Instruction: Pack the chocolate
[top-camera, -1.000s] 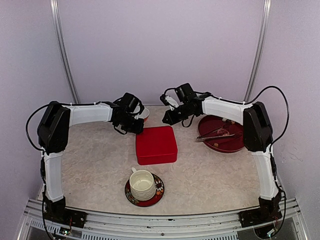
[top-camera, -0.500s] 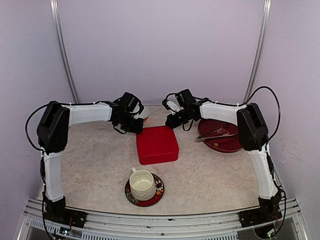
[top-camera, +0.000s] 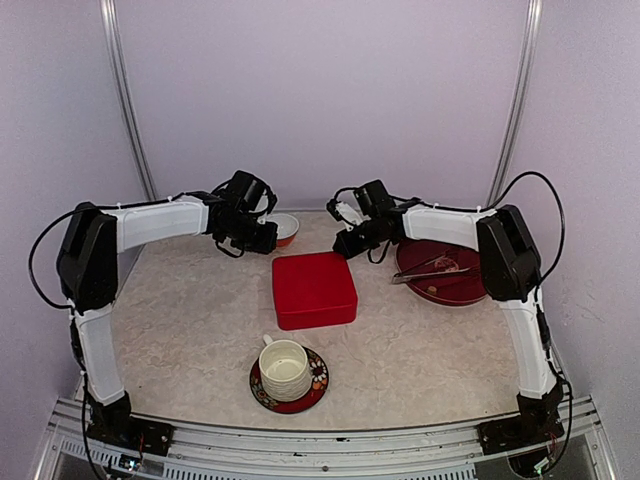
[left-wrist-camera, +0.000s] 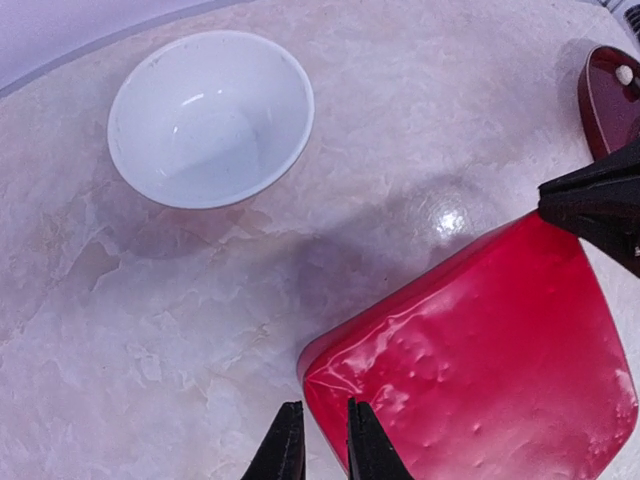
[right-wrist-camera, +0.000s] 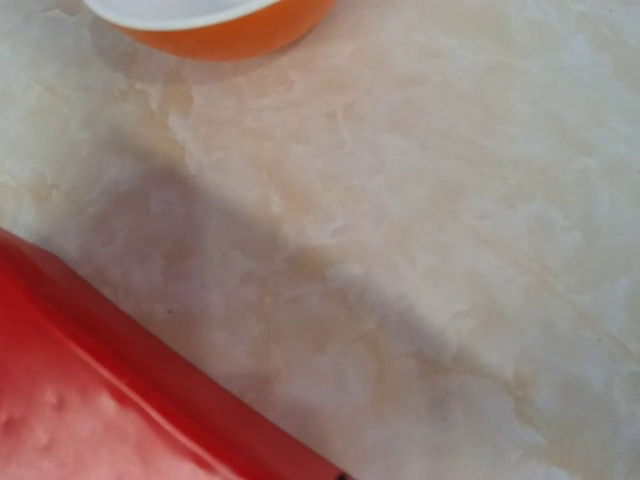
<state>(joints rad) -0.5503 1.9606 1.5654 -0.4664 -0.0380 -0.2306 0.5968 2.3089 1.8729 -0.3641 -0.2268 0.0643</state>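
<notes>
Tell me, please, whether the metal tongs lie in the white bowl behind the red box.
Not quite: the top view shows the metal tongs lying on the dark red plate; the white bowl does sit behind the red box.

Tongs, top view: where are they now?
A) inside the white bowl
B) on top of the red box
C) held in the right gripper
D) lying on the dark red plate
D: the tongs lie across the dark red plate on the right side of the table, with nothing gripping them.
</notes>
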